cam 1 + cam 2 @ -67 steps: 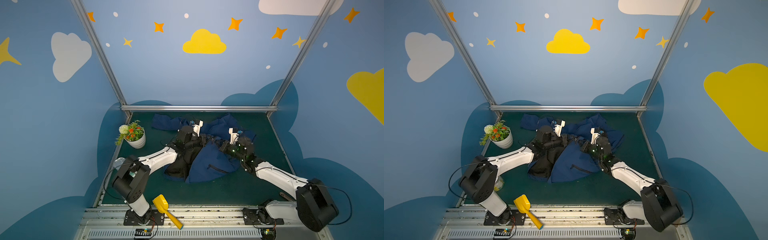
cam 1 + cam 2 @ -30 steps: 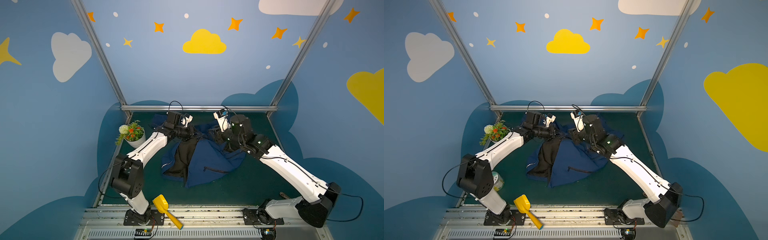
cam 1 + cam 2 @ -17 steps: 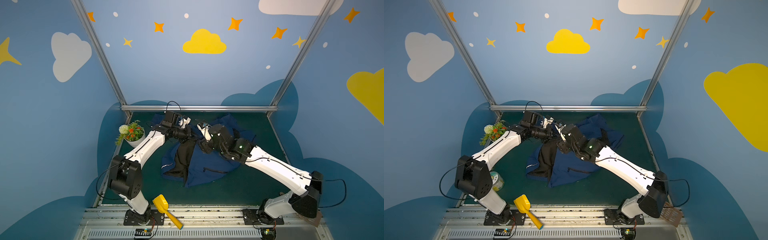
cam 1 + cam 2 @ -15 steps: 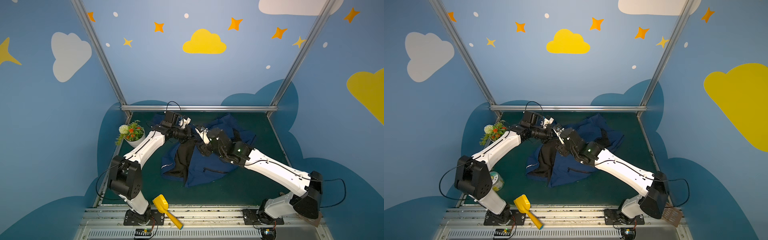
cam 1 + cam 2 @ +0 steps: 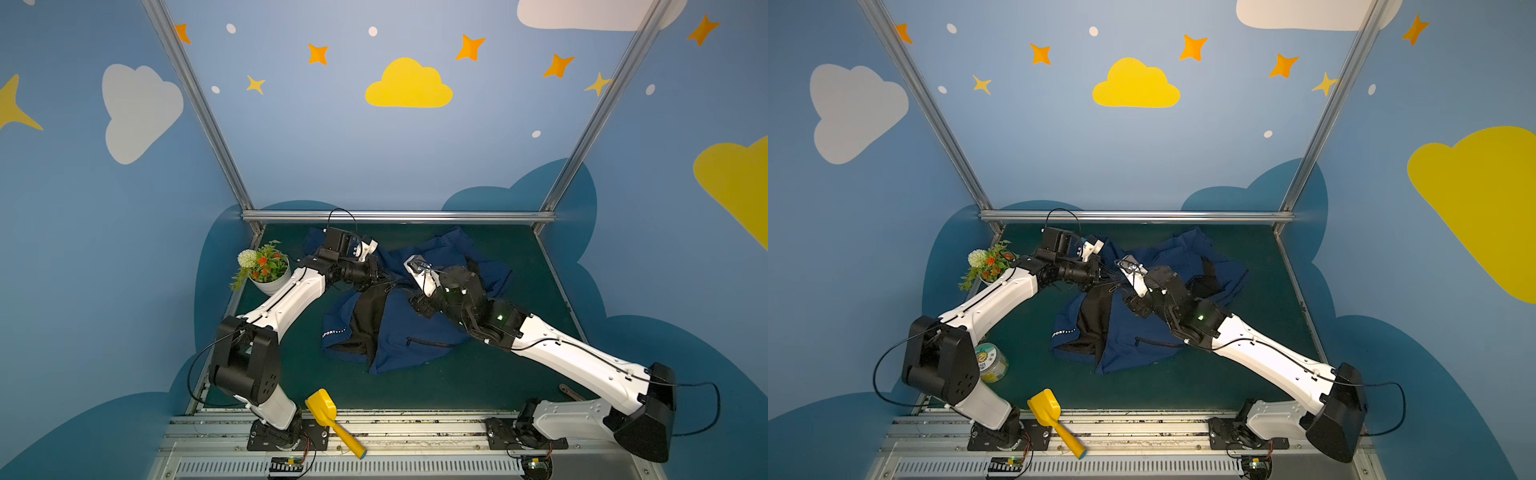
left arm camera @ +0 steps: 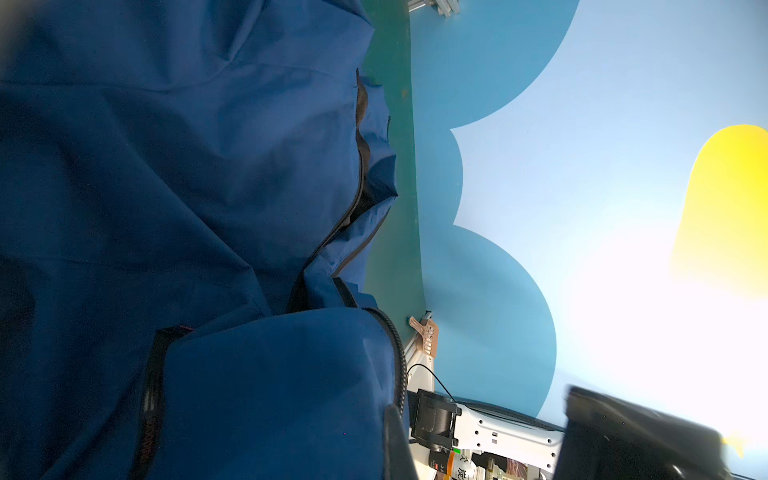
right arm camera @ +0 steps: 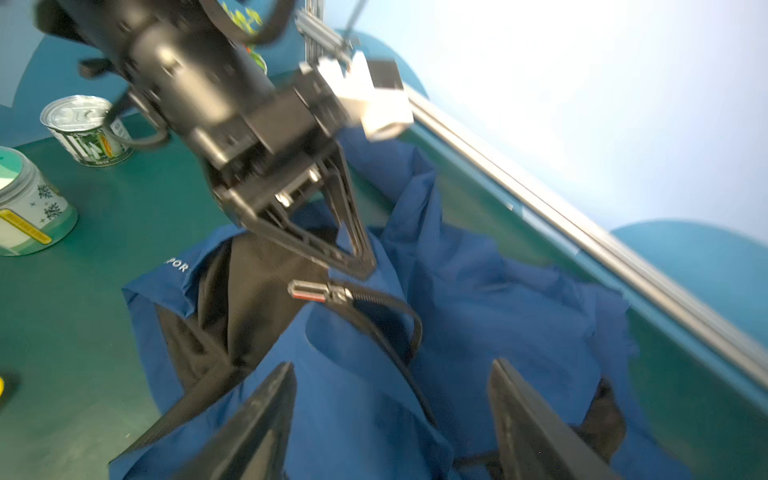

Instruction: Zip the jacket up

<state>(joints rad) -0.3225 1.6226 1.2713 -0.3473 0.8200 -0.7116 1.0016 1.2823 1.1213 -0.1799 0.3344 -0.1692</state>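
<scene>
Your left arm rises from its base at the near left corner of the table (image 5: 478, 386). The elbow is folded high and the white forearm stretches toward the far edge, past the flower pot (image 5: 266, 272). The wrist bends in toward the middle, so the left pincer (image 5: 386, 277) lies about level, pointing across the table. In the right wrist view its fingers (image 7: 349, 216) meet in a sharp V. The tips are closed on the front edge of the jacket (image 5: 415, 336), with blue cloth bunched between them. The zipper slider (image 7: 332, 293) and its red-marked pull tab sit just beside those tips, not in them.

Your right arm runs out to the right from its base to a sharply bent elbow, the forearm slanting back in to the table's middle. The right pincer (image 5: 420, 308) stands wide open and holds nothing. In its own wrist view the two dark fingers are over navy cloth, with the zipper tape curving down between them. The tips point at the left pincer, near it but apart. I cannot tell whether they touch the cloth.

The jacket lies spread from the table's middle to the far edge. It is unzipped, with black lining showing and the "SPORT" print on the flap toward the left edge.

A yellow scoop (image 5: 322, 409) lies at the near edge and a jar (image 5: 990, 361) stands by the left arm's elbow.
</scene>
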